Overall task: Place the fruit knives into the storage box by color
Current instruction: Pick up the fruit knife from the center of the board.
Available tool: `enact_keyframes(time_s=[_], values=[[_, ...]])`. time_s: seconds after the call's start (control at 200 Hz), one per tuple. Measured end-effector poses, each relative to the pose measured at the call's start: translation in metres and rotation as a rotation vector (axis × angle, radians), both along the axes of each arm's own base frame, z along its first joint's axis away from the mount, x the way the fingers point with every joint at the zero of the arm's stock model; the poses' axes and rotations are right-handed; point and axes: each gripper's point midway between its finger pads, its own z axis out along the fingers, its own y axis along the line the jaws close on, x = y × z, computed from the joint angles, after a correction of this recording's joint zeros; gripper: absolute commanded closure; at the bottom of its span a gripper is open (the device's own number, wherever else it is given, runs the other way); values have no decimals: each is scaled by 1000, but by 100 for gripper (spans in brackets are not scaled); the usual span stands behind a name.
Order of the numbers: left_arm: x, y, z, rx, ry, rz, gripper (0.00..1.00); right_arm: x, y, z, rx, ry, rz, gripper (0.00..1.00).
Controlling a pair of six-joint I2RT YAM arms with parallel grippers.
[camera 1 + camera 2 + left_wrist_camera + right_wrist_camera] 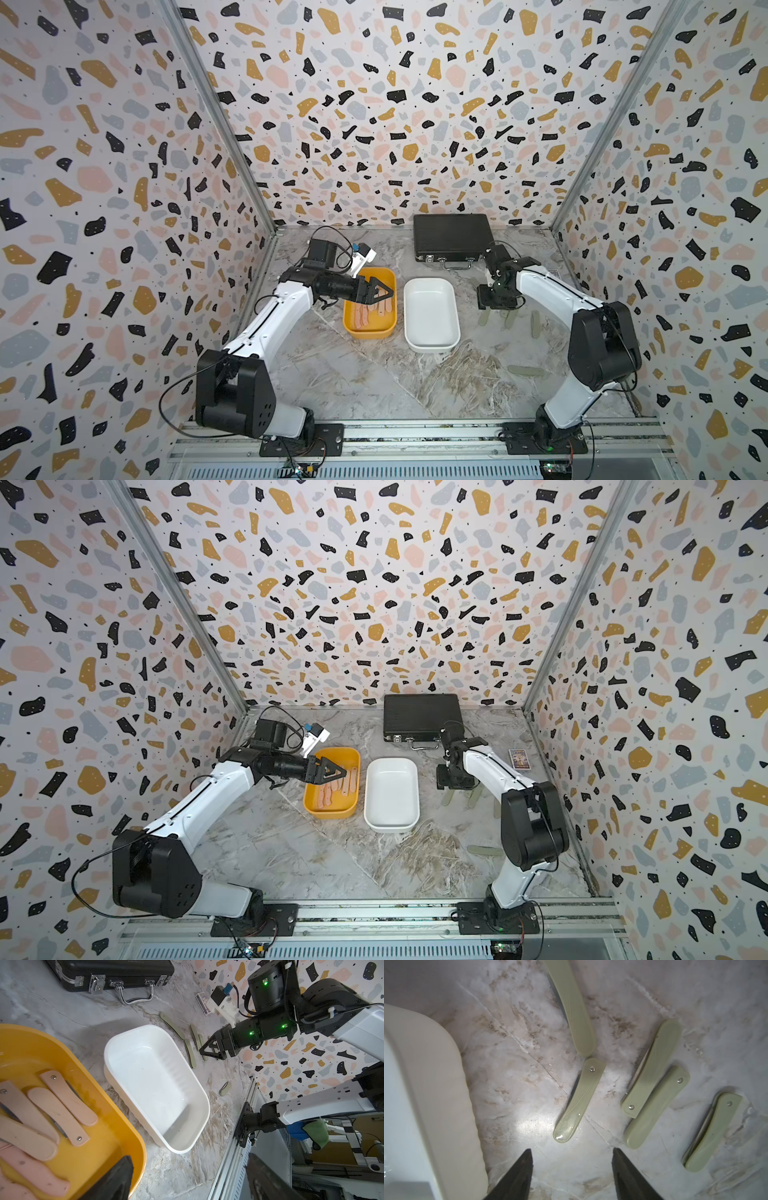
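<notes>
Sage-green fruit knives (579, 1101) lie loose beside the white tub (436, 1084), plainest from the right wrist; pink knives (60, 1113) sit in the yellow tub (128, 1130). Left gripper (386, 291) and right gripper (571, 1167) gape empty; card box (518, 758) print unreadable

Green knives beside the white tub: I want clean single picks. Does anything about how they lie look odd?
Yes. One green knife seems to rest partly on its neighbour, the pair pressed side by side on the table, so a single pick there looks awkward. Nothing looks spilled or damaged.
</notes>
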Motion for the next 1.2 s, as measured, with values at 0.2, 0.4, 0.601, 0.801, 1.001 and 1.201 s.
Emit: enact_keyframes(time_s=[0.2, 0.4, 0.601, 0.801, 1.001, 1.201], values=[[1, 0, 0, -1, -6, 0, 14, -4, -3, -22, -2, 31, -20, 37], [1, 0, 0, -2, -7, 0, 14, 1, -3, -38, 1, 49, -31, 37], [1, 0, 0, 0, -8, 0, 14, 3, -2, -48, 4, 64, -37, 39], [0, -3, -4, 17, -11, -3, 14, 5, -1, -50, 7, 60, -37, 43], [-7, -13, -9, 47, -23, -35, 14, 3, -1, -57, 2, 78, -36, 48], [-7, -15, -10, 59, -31, -39, 14, 3, -2, -58, 0, 77, -30, 59]])
